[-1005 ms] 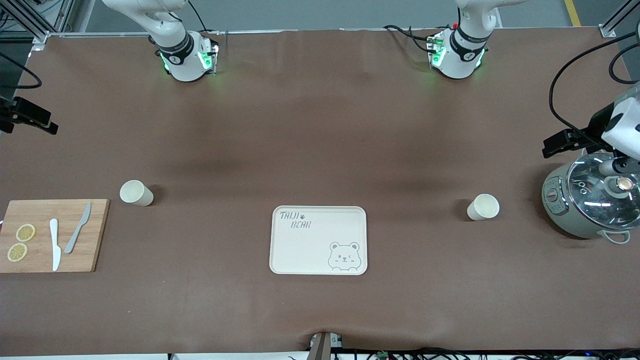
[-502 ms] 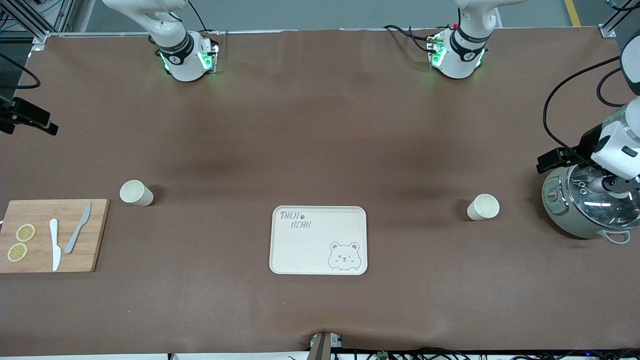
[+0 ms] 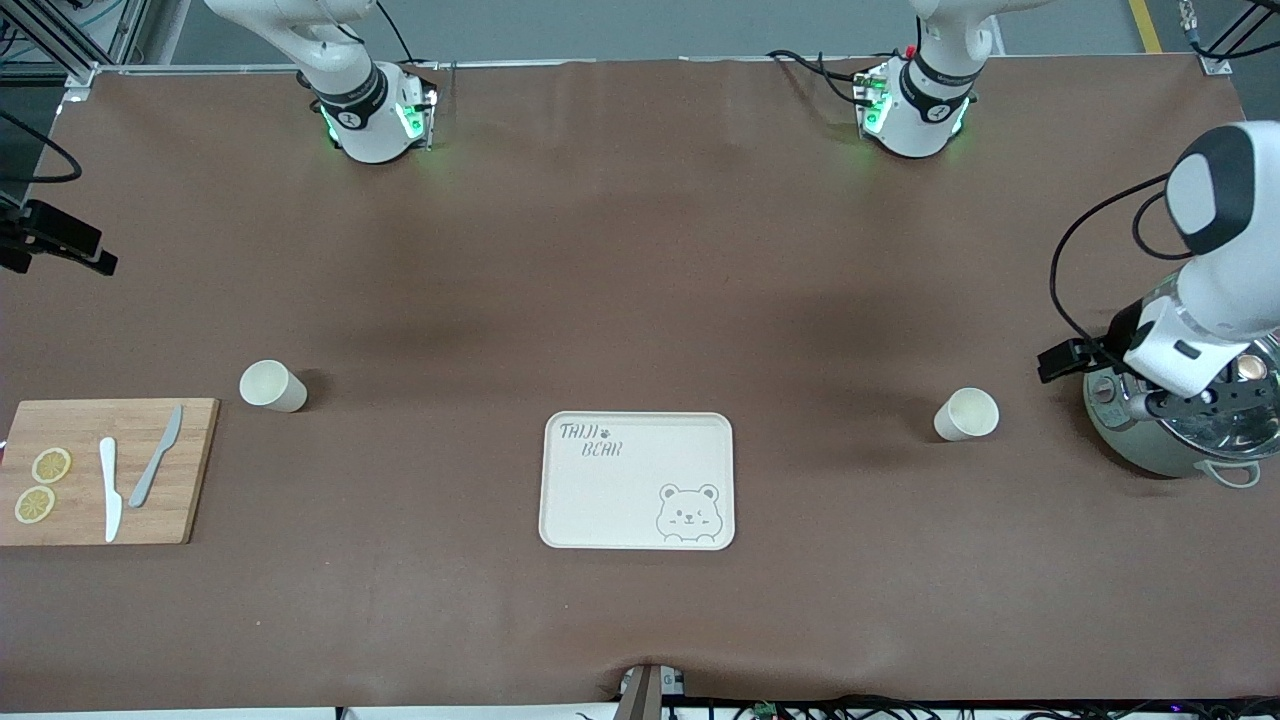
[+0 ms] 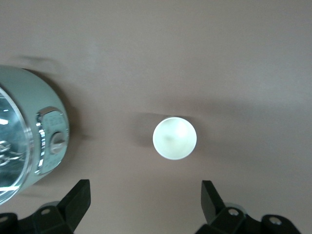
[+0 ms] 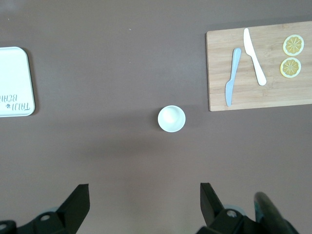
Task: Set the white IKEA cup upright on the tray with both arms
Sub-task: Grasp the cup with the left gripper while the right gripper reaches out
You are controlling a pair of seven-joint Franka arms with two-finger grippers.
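Your cream-white rectangular tray (image 3: 637, 480) with bear drawing sits mid-table, nothing on it. Two white cups stand upright on brown table cover: one (image 3: 967, 414) toward left arm's end, other (image 3: 272, 386) toward right arm's end, just beside wooden cutting board (image 3: 105, 471). Front view shows left gripper (image 3: 1180, 405) over grey rice cooker (image 3: 1180, 420); right gripper at far left edge of that view. Only wrist views show you spread fingers: left gripper (image 4: 145, 202) open near cup (image 4: 174, 138), right gripper (image 5: 144, 204) open, high over its cup (image 5: 171, 118). Right wrist view also shows lemon slices (image 5: 293, 45) and two knives (image 5: 254, 56) on board.
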